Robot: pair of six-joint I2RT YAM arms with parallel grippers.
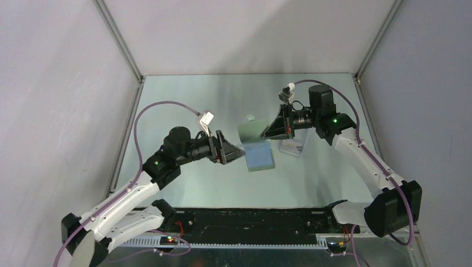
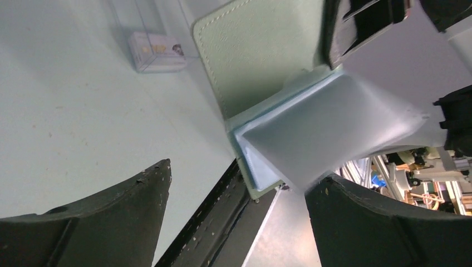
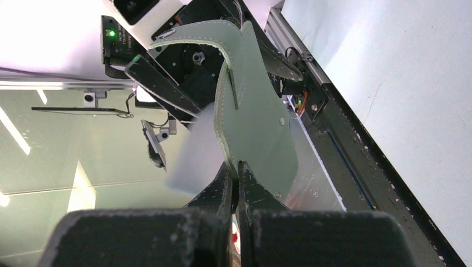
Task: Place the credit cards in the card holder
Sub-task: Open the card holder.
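We are keeping the card holder (image 1: 260, 157) unfolded near the middle of the table (image 1: 183, 100). The right hand (image 1: 266, 132) is clamping its pale-green flap and standing it upright, so the light-blue inside is lying bared toward the left hand (image 1: 234, 150), which is hovering empty with fingers spread wide just beside its left edge, ready, we judge, to feed a card in. We are counting one card holder and one clear case (image 1: 291, 147) just beside it toward the right edge; the credit cards (image 2: 157, 51) seem to be lying inside that case, too stacked for us to number.
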